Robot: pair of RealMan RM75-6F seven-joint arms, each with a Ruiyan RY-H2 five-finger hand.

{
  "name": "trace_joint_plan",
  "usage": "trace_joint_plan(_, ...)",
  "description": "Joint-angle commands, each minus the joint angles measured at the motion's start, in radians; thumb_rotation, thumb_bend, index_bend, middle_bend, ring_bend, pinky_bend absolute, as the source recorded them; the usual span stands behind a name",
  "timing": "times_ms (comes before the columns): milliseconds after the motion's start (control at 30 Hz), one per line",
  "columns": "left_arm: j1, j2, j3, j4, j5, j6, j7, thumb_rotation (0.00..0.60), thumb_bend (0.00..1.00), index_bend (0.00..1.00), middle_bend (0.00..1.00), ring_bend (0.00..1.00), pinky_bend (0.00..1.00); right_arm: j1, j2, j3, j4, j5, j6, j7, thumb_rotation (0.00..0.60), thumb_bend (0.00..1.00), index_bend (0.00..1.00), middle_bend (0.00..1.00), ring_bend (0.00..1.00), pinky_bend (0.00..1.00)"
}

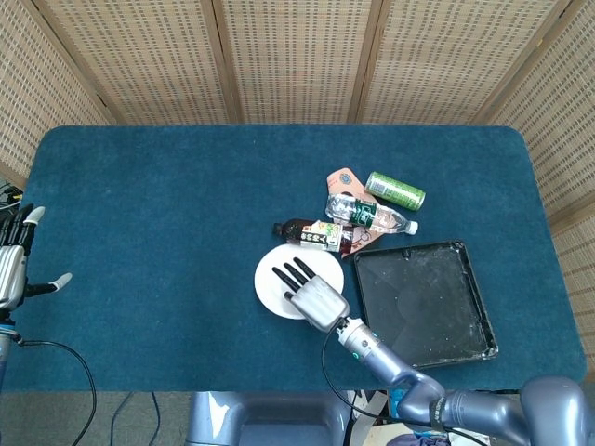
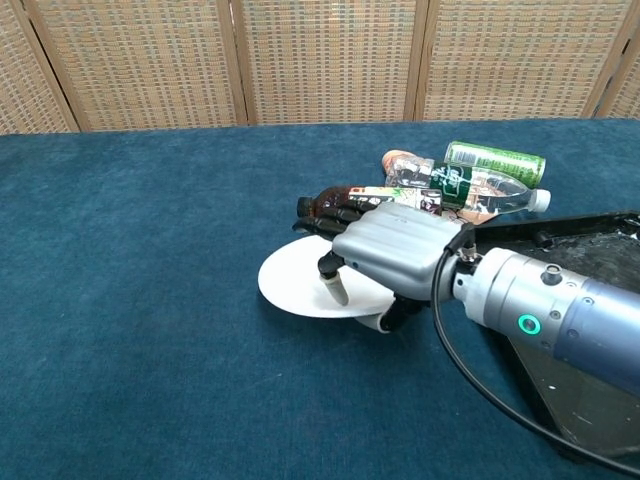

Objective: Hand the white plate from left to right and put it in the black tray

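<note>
Right hand [image 1: 314, 295] closes on white plate's rim

A big table covered in dark blue cloth [image 1: 167, 214] holds everything. A round white plate [image 1: 275, 283] lies flat on it, near the middle. Just to the right of the plate sits a flat black tray with a low rim [image 1: 469, 279]. Behind the plate lies a dark brown bottle with a label [image 1: 311, 233], on its side. Further back lie a clear plastic bottle [image 1: 372, 216], a green can [image 1: 394, 190] and a pink packet [image 1: 342, 178], all close together.
</note>
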Motion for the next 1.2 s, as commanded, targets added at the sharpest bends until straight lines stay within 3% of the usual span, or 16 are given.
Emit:
trace_joint_plan(33, 0.000, -0.004, 0.002, 0.001, 0.006, -0.003, 0.006, 0.600, 0.00, 0.00, 0.00, 0.00, 0.00, -0.012, -0.037, -0.012, 0.059, -0.027, 0.077, 0.007, 0.600, 0.54, 0.64, 0.00, 0.00, 0.05)
trace_joint_plan(333, 0.006, -0.011, 0.000, -0.004, 0.022, 0.002, 0.018, 0.600, 0.00, 0.00, 0.00, 0.00, 0.00, -0.023, 0.003, -0.064, 0.058, -0.120, 0.192, 0.092, 0.600, 0.57, 0.68, 0.00, 0.00, 0.07)
trace_joint_plan(733, 0.006, -0.027, -0.002, 0.005, 0.028, -0.003, 0.053, 0.600, 0.00, 0.00, 0.00, 0.00, 0.00, -0.112, 0.274, -0.137, -0.062, -0.239, 0.406, 0.186, 0.600, 0.57, 0.69, 0.01, 0.00, 0.07)
trace_joint_plan(900, 0.007, -0.034, -0.004, 0.006, 0.027, -0.004, 0.065, 0.600, 0.00, 0.00, 0.00, 0.00, 0.00, -0.184, 0.377, -0.162, -0.049, -0.234, 0.497, 0.257, 0.600, 0.57, 0.70, 0.01, 0.00, 0.07)
trace_joint_plan(1200, 0.006, -0.041, -0.004, 0.004, 0.032, -0.006, 0.086, 0.600, 0.00, 0.00, 0.00, 0.00, 0.00, -0.267, 0.464, -0.184, 0.028, -0.218, 0.591, 0.392, 0.600, 0.57, 0.70, 0.02, 0.00, 0.07)
